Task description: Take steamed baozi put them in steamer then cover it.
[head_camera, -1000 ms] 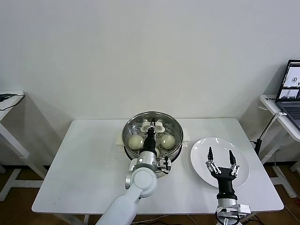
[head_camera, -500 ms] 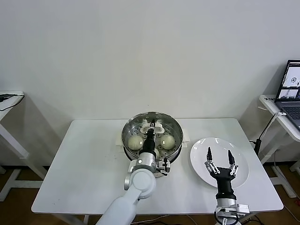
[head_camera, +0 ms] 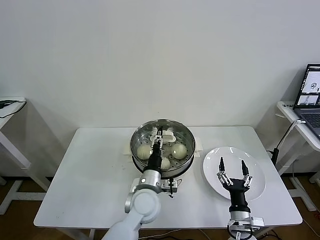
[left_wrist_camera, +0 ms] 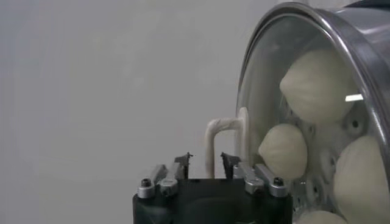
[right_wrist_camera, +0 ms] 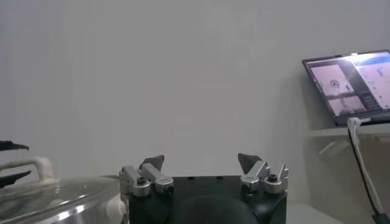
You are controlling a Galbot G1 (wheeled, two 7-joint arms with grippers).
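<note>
The steamer (head_camera: 162,144) stands at the table's middle back with the glass cover (head_camera: 172,136) resting on it. Four baozi show through the glass (head_camera: 144,150), (head_camera: 179,149), (head_camera: 165,162); they also show in the left wrist view (left_wrist_camera: 317,85), (left_wrist_camera: 283,151). My left gripper (head_camera: 158,136) reaches over the cover, its fingers a little apart on either side of the white handle (left_wrist_camera: 213,131), not touching it; it also shows in its own wrist view (left_wrist_camera: 206,159). My right gripper (head_camera: 232,162) is open and empty over the white plate (head_camera: 255,160), as its wrist view (right_wrist_camera: 201,161) shows too.
The white table (head_camera: 90,170) has bare room left of the steamer. The plate holds nothing. A laptop (head_camera: 312,85) sits on a side table at the far right, with a cable (head_camera: 282,142) hanging. Another small table (head_camera: 10,102) is at the far left.
My left arm has drawn back a little toward me, with its fingers still at the cover's handle. My right gripper has slid slightly nearer and to the left over the plate.
</note>
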